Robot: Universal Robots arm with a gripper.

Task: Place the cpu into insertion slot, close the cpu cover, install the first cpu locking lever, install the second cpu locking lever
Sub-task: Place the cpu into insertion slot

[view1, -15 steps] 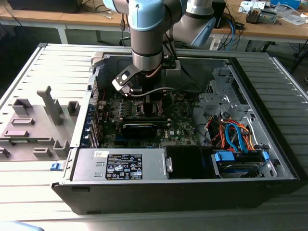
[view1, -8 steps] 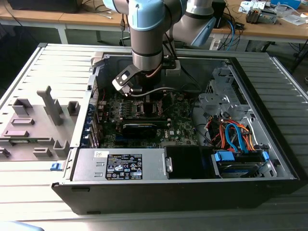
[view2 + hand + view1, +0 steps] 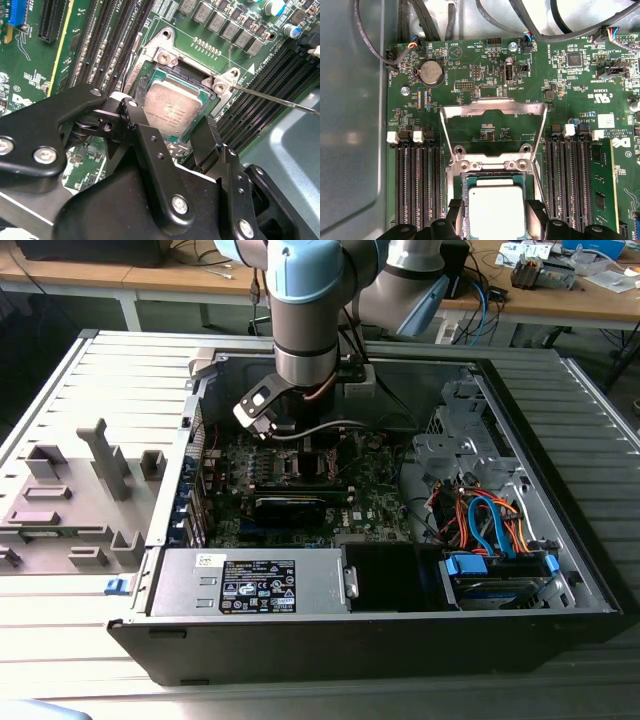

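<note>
Hand of mine (image 3: 174,114) brackets the silvery-grey square cpu (image 3: 496,210) in the silver-rimmed square insertion slot (image 3: 492,164); whether it grips, I cannot tell.

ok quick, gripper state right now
The gripper is part open around the cpu, one finger at each side, with the cpu sitting in the slot.

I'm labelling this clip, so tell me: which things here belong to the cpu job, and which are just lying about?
Job in hand: cpu, insertion slot, cpu cover standing open, locking lever, gripper flanking the cpu.

Lying about: coin battery, memory slots, power supply, blue cables.
</note>
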